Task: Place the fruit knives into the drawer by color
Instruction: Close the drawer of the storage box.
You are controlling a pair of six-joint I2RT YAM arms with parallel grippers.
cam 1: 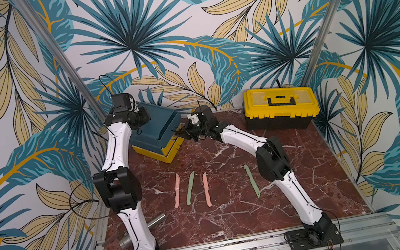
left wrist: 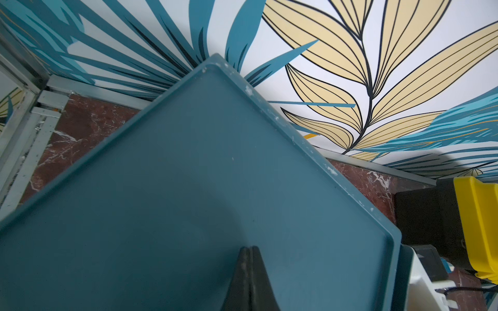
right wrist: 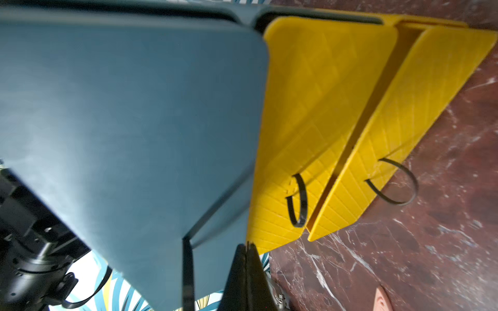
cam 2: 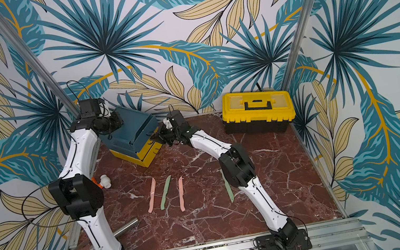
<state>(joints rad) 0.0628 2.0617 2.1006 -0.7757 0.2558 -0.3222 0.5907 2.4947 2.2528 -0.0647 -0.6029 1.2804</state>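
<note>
Watching both feeds, I see the left gripper [left wrist: 249,249] pinched closed over the flat top of the drawer chest [cam 1: 155,128] at the table's back left. The right gripper [right wrist: 247,246] is closed too, empty, at the pulled-out teal drawer [right wrist: 134,121], just beside its black ring pull [right wrist: 187,269]. On the marble table [cam 1: 238,222] lie a pink knife [cam 1: 177,191], a green knife [cam 1: 190,188], a second pink knife [cam 1: 206,190] and, apart, a second green knife [cam 1: 252,181].
</note>
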